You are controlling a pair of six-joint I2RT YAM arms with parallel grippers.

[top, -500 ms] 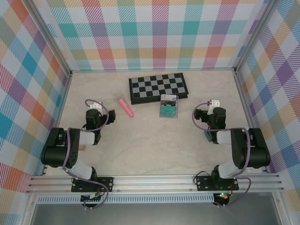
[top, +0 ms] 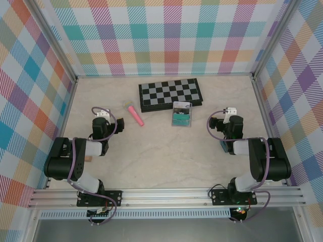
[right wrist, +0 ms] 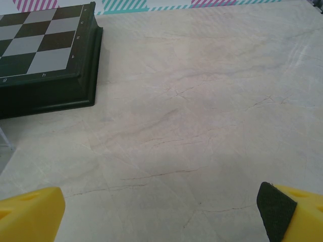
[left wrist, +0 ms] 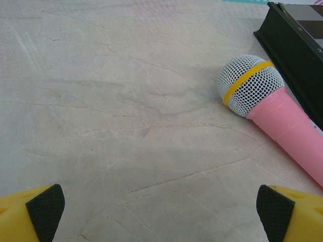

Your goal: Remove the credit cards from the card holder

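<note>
Obs.: nothing had changed over the last half second. From above, both arms sat folded low near their bases in the same pose, and no object on the table had shifted.

Left gripper point(left wrist: 160, 212): jaws spread wide with nothing between them. The yellow fingers point(left wrist: 43, 212) with their black pads framed bare table. Ahead and to its right lay the pink microphone point(left wrist: 272, 106), mesh head pointing away from the camera, next to a corner of the chessboard point(top: 170, 93).

Right gripper point(right wrist: 154, 210): also fully open and empty, hovering over bare marble-patterned tabletop. The chessboard's corner was at upper left of its wrist view.

Card holder point(top: 181, 114): it lay flat mid-table, right up against the near edge of the chessboard, roughly between the two arms and well apart from both grippers. The microphone was to its left. A teal credit card point(top: 181, 119) showed on or in it. From the overhead view I couldn't tell how many cards there were, or whether the holder lay open or folded.

Judgement: the task looked unstarted. The cards appeared to be still with the holder, and neither arm was committed to an approach. The stillness read as a pause before the first reach. Either gripper seemed to have a clear path. One would likely need to pin the holder while the other drew out a card.
</note>
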